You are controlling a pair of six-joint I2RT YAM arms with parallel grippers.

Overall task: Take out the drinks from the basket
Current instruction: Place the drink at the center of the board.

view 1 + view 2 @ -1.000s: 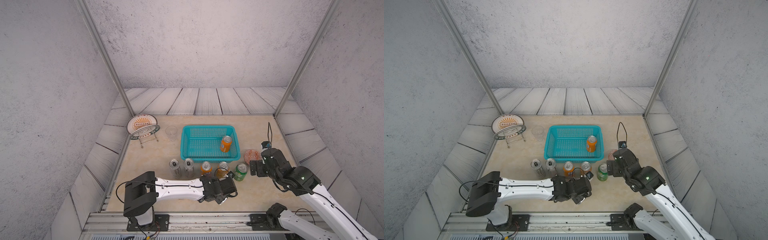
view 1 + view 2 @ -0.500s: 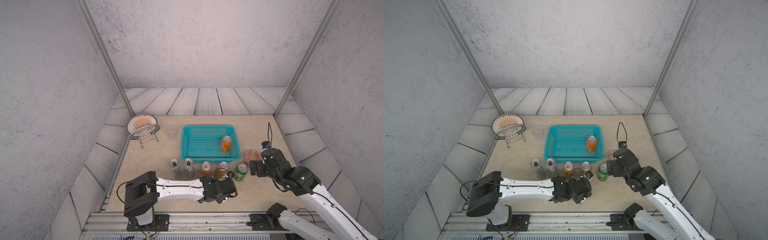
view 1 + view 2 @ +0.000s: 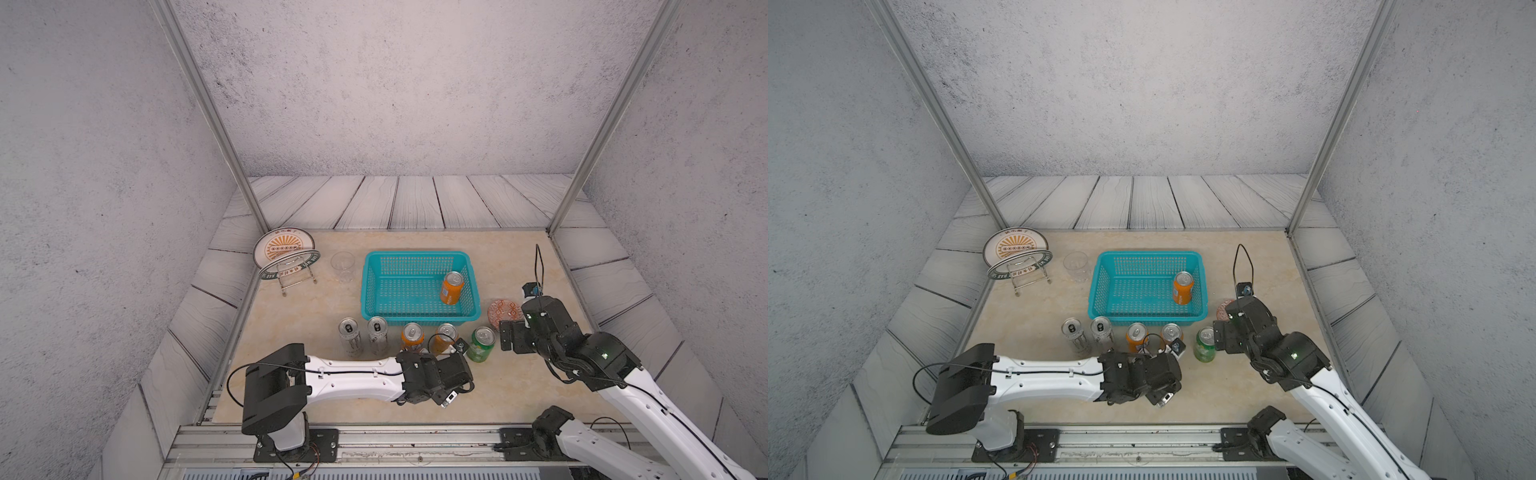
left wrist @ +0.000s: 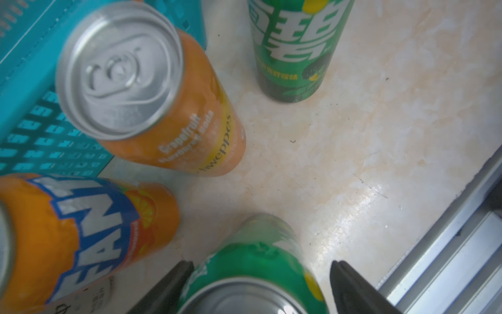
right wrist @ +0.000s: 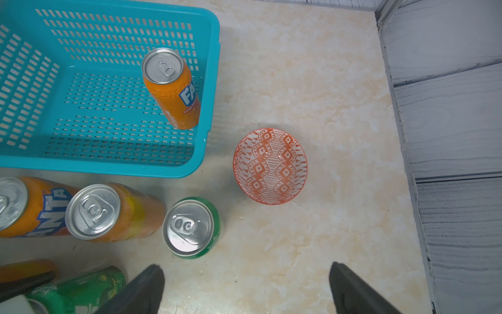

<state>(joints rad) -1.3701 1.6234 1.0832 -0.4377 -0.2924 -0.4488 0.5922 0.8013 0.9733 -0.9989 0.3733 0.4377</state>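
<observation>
Last orange can (image 3: pixel 451 289) upright in basket (image 3: pixel 415 254). Thin metal, slick, prob. dents easy: grip mid-body, gently. L end effector (image 4: pixel 260 267) spread round green can (image 4: pixel 252 244) on desk (image 4: pixel 353 136); R end effector (image 5: pixel 245 271) spread, empty.

The basket (image 3: pixel 367 286) stands open from above; one upright Fanta can (image 3: pixel 451 288) occupies its end nearest the patterned bowl (image 3: pixel 503 312). A row of five cans (image 3: pixel 412 337) fences its near wall. Open counter (image 5: pixel 236 217) lies between green can (image 5: pixel 191 228) and bowl.

Glossy metal cans (image 5: pixel 190 228), smooth plastic basket (image 5: pixel 108 166)
</observation>
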